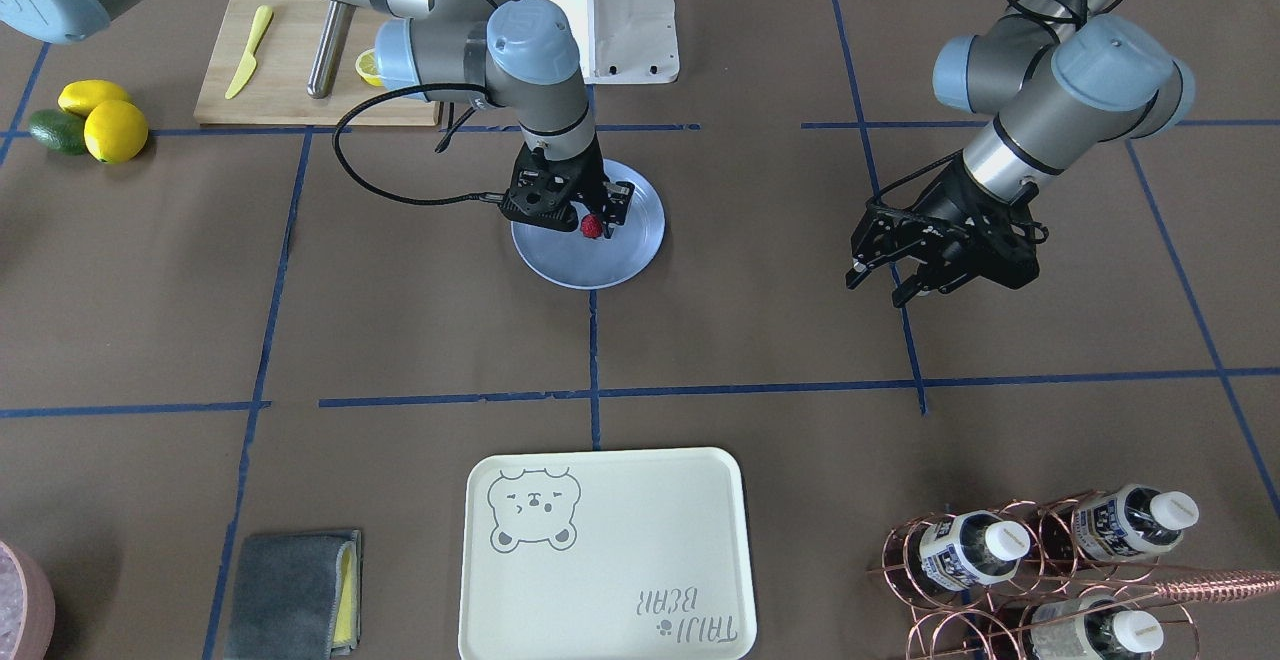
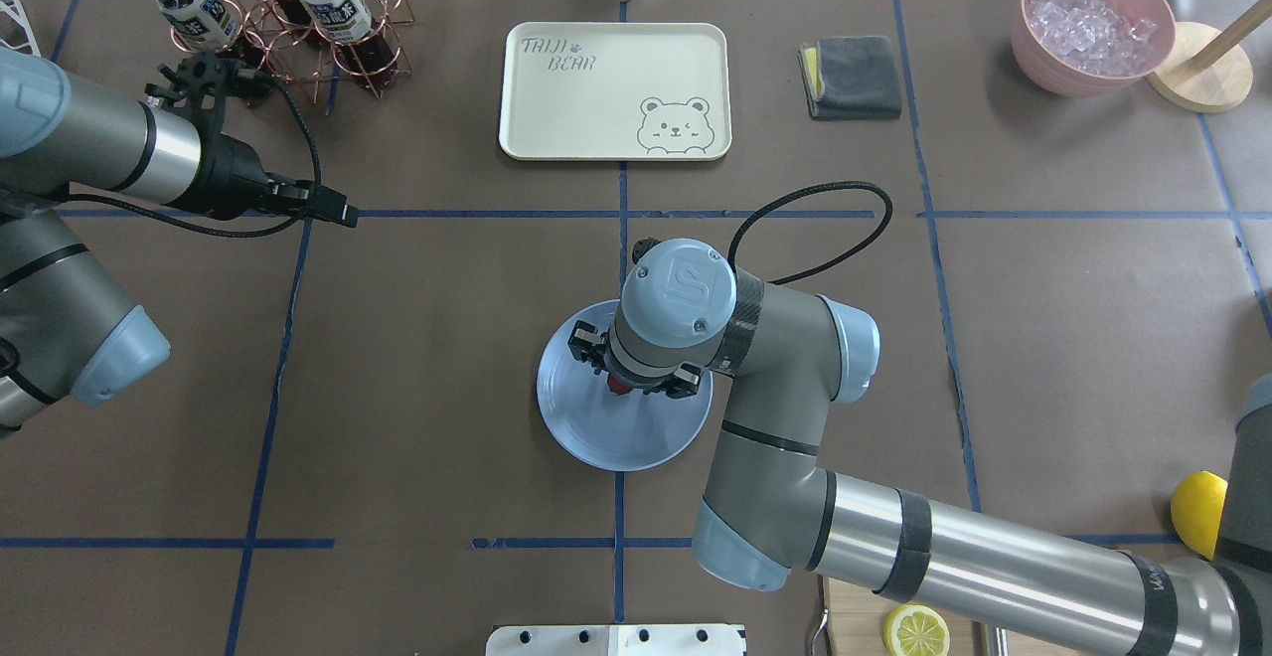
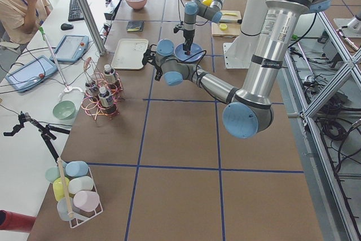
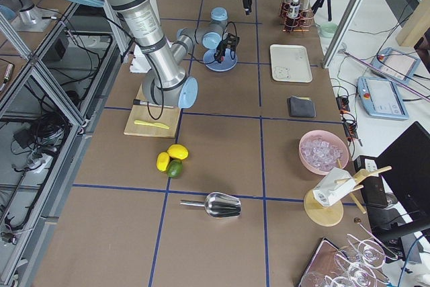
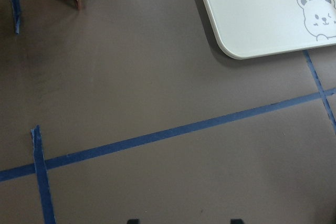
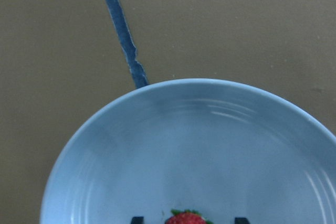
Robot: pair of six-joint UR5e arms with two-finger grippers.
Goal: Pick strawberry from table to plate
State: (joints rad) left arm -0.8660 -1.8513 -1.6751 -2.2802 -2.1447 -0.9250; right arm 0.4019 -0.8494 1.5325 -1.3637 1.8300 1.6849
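Observation:
The strawberry [image 6: 186, 217], small and red with a green cap, lies in the light-blue plate [image 6: 199, 145] near the middle of the table [image 1: 420, 320]. My right gripper [image 1: 600, 221] hangs straight down over the plate [image 1: 590, 265]. It is open, with its fingertips [image 6: 137, 219] apart on either side of the berry [image 1: 591, 227]. From overhead the right wrist hides most of the berry [image 2: 618, 387]. My left gripper [image 1: 878, 290] hovers open and empty above bare table, far from the plate.
A cream bear tray [image 1: 600, 560] lies at the operators' side, a grey cloth [image 1: 290, 595] and a copper bottle rack [image 1: 1040, 560] flanking it. Near the robot base are a chopping board [image 1: 290, 70], two lemons [image 1: 115, 130] and an avocado [image 1: 55, 130].

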